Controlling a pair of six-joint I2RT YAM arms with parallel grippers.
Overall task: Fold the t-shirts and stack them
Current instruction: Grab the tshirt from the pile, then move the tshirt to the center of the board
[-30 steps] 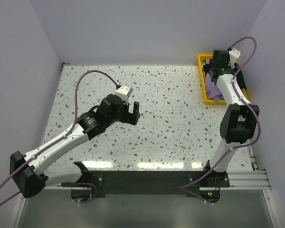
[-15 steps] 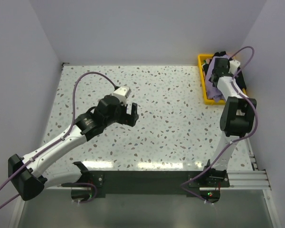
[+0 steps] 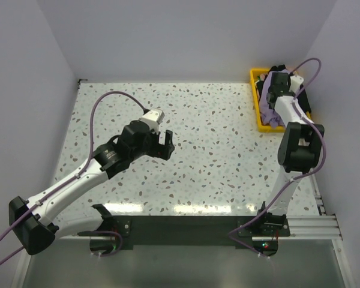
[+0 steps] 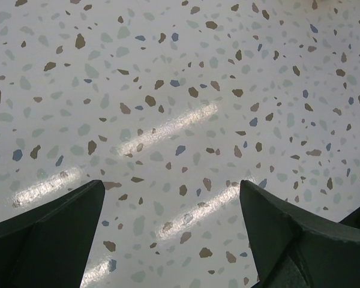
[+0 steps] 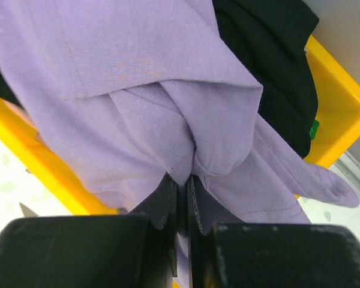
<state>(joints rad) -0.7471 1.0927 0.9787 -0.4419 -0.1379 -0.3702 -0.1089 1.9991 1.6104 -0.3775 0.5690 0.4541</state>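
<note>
Lavender t-shirt [image 5: 168, 90]: bunched in the yellow basket [image 5: 342, 108], one fold pinched straight ahead of the right end effector [image 5: 181, 192], whose jaws are closed on the cloth. Black t-shirt [image 5: 270, 66] lies beyond and right of that pinch, partly under the lavender cloth, same basket. Basket wall shows on both sides of this end effector. Left end effector [image 4: 171, 204]: jaws spread wide, holding nothing, speckled table [image 4: 168, 72] beneath it. Count: two t-shirts, one basket, two end effectors.
</note>
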